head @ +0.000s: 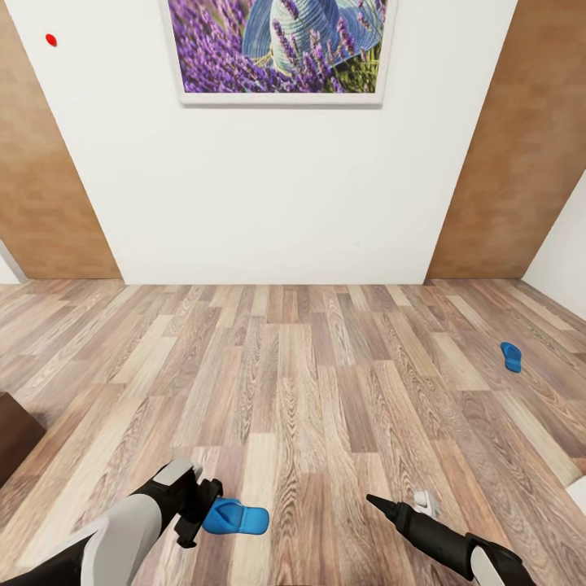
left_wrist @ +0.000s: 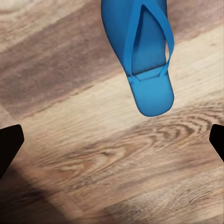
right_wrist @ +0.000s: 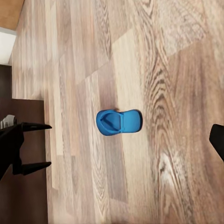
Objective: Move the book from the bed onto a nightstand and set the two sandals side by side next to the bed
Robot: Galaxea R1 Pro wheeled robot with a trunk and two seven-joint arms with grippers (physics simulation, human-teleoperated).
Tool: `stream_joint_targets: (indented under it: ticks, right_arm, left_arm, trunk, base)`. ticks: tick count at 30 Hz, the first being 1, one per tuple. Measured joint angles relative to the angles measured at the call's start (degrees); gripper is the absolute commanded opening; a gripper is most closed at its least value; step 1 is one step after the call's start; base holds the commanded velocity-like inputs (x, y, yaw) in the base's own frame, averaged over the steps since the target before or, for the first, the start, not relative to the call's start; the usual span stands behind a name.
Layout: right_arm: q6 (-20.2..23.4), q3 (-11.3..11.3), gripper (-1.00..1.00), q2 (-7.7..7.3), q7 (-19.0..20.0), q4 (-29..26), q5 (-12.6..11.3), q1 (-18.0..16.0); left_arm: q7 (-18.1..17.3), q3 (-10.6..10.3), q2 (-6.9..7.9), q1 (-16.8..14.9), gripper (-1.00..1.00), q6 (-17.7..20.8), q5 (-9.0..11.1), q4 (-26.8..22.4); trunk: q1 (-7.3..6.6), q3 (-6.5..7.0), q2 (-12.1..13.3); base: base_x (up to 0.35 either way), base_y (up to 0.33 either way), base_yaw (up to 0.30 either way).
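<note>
Head view showed the left gripper [head: 199,511] spread apart beside one sandal [head: 236,517], seemingly for grasping; the other sandal [head: 511,356] lay well apart; right gripper's [head: 376,500] state unclear.

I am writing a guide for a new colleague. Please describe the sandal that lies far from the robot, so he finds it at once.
Start at the lavender picture on the white wall, then go down to the wood floor's right side. The far sandal lies there alone, small and blue, unlike the near sandal beside the left gripper.

Before you: bright blue sandals [head: 236,517] [head: 511,356] on the light-brown grained plank floor [head: 325,382], white wall [head: 268,195] flanked by brown doors [head: 521,146], purple lavender picture [head: 281,45], black grippers [head: 195,509]
</note>
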Motion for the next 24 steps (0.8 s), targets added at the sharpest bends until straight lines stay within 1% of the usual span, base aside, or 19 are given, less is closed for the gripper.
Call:
stream_joint_targets:
  ticks: [11,15,17,24]
  right_arm:
    - [0.0,0.2,1.0,0.0,-0.1,0.0,0.1,0.0]
    - [0.0,0.2,1.0,0.0,-0.1,0.0,0.2,0.0]
    - [0.0,0.2,1.0,0.0,-0.1,0.0,0.2,0.0]
    - [0.1,0.0,1.0,0.0,0.2,0.0,-0.1,0.0]
  left_arm:
    - [0.0,0.1,-0.69,0.0,1.0,-0.1,0.0,-1.4]
    - [0.0,0.5,-0.86,0.0,1.0,-0.1,0.0,-1.6]
    - [0.0,1.0,-0.9,0.0,1.0,-0.1,0.0,-1.7]
    - [0.0,4.3,-0.8,0.0,1.0,-0.2,-0.1,-1.9]
  trunk:
    - [0.0,0.0,0.0]
    - [0.1,-0.88,0.0]
    - [0.16,-1.32,-0.1]
    - [0.34,-2.88,-0.2]
  base:
    - [0.0,0.0,0.0]
    - [0.0,0.0,0.0]
    - [0.0,0.0,0.0]
    - [0.0,0.0,0.0]
